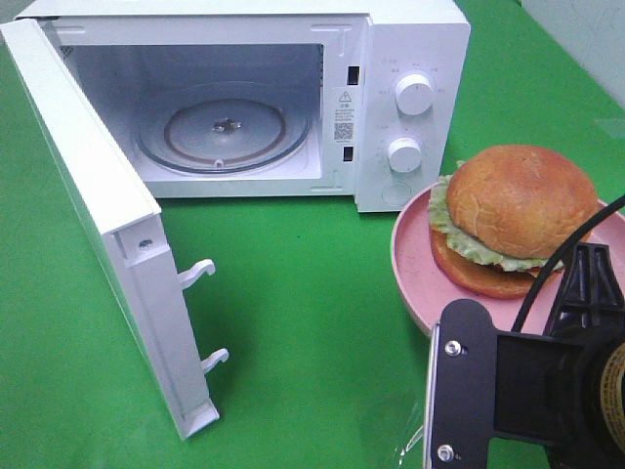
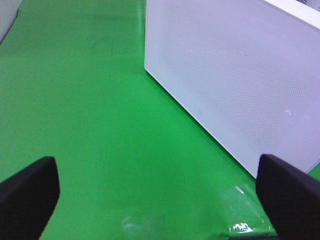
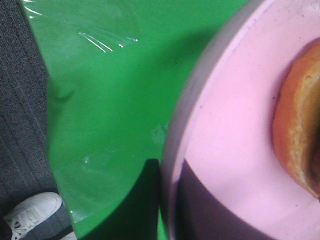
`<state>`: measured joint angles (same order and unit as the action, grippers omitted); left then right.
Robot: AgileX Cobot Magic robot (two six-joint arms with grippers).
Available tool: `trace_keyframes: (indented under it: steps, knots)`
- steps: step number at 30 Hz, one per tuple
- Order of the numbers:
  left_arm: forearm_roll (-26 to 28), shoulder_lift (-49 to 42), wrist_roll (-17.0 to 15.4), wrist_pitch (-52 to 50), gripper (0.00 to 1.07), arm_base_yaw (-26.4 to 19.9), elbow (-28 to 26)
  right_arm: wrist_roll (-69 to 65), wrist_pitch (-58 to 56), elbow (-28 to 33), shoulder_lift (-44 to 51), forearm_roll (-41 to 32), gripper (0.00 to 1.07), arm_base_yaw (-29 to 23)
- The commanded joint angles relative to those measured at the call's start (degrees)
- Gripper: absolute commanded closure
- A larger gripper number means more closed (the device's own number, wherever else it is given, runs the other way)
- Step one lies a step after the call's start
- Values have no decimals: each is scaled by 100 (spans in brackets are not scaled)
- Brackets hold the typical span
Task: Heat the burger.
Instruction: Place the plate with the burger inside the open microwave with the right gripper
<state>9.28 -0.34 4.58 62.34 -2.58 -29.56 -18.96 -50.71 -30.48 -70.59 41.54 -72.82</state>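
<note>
The burger (image 1: 518, 210), with a golden-brown bun and green lettuce, sits on a pink plate (image 1: 415, 264) to the right of the open white microwave (image 1: 410, 59). My right arm (image 1: 527, 391) is over the plate's near edge and hides its own gripper. The right wrist view looks closely at the plate's rim (image 3: 172, 165), which runs down to the bottom of the picture, and a slice of the burger (image 3: 300, 130) shows at the side. My left gripper (image 2: 160, 200) is open and empty over the green cloth, beside the microwave's door (image 2: 230, 75).
The microwave door (image 1: 98, 225) swings out to the left, with the glass turntable (image 1: 225, 127) bare inside. Two knobs (image 1: 414, 95) sit on its right panel. Near the plate the green table ends, and grey floor (image 3: 20, 100) and a white shoe (image 3: 30, 212) show beyond.
</note>
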Motion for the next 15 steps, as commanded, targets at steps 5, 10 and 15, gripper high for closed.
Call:
trace_keyframes:
  steps: [5,10,15]
  knots:
    - [29,-86,17,-97,6,11,0,206,384,0,34,653,107,-6]
    - [29,-86,17,-97,6,11,0,665,814,0,34,699,107,17]
    - [29,-86,17,-97,6,11,0,1243,1037,0,34,699,107,17]
